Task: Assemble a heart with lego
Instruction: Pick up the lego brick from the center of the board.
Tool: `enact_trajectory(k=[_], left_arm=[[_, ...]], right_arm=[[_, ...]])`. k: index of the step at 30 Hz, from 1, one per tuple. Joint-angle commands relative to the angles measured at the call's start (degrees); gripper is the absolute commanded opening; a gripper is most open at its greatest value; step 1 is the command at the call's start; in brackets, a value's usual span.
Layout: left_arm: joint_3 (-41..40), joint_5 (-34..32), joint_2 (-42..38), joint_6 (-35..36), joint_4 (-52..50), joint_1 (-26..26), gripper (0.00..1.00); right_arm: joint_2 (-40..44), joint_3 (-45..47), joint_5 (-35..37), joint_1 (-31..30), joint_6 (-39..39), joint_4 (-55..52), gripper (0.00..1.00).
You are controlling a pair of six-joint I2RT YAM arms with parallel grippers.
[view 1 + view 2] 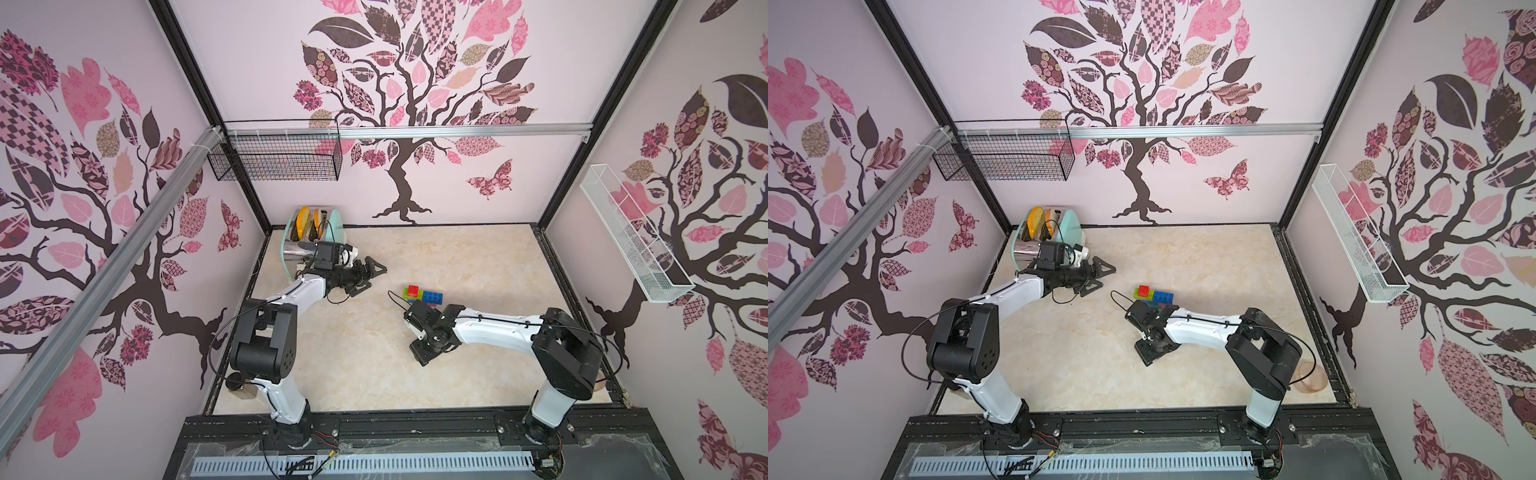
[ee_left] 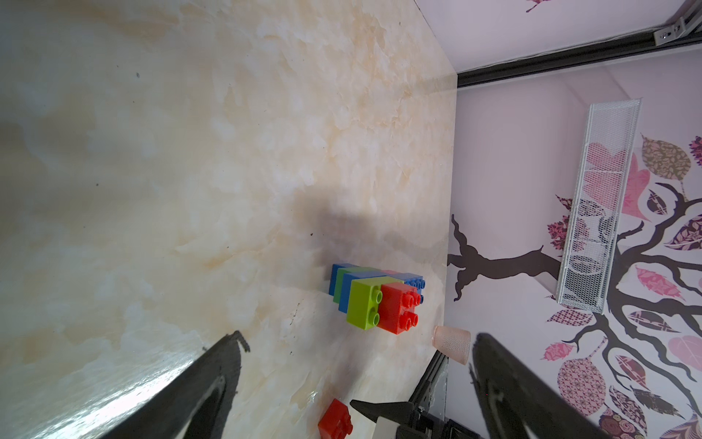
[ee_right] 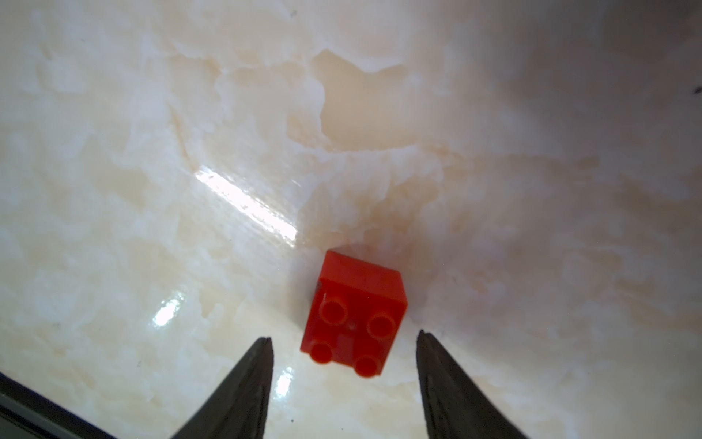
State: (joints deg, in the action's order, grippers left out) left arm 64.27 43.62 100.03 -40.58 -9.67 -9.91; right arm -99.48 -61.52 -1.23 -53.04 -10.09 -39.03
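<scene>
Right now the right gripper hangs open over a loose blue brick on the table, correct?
Not quite: that loose brick is red, not blue. The right wrist view shows the right gripper open, jaws either side of it on the table.

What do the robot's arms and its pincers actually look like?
The left arm and right arm have smooth white shells between chunky black joints, with thin black cables looping alongside. The left gripper and right gripper each end in two black, tapering, pointed fingers.
</scene>
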Motion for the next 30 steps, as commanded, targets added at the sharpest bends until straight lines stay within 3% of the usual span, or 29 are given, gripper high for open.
enact_trajectory(k=[1,7,14,24,26,30], left_arm=[[-0.2,0.1,-1.5,0.3,0.3,0.4,0.97],[-0.1,0.0,-1.6,0.6,0.0,0.6,0.97],[-0.2,-0.8,-0.1,1.1,0.4,0.6,0.97],[5.1,-2.7,5.8,0.8,0.6,-3.8,0.97],[5.1,-3.1,6.6,0.7,0.9,-4.8,0.97],[4.2,-2.1,7.4,0.4,1.7,-5.5,0.97]], right_arm=[[-1.7,-2.3,0.4,-0.1,-0.6,1.2,0.56],[-2.3,-2.6,2.5,-0.1,-0.5,1.4,0.36],[-0.9,-4.5,3.9,0.0,3.5,-1.3,0.22],[9.0,-10.1,-2.0,9.8,18.5,-8.2,0.20],[8.9,-14.3,-4.5,13.7,21.8,-10.6,0.20],[6.5,-20.3,-2.1,16.4,29.8,-11.0,0.21]])
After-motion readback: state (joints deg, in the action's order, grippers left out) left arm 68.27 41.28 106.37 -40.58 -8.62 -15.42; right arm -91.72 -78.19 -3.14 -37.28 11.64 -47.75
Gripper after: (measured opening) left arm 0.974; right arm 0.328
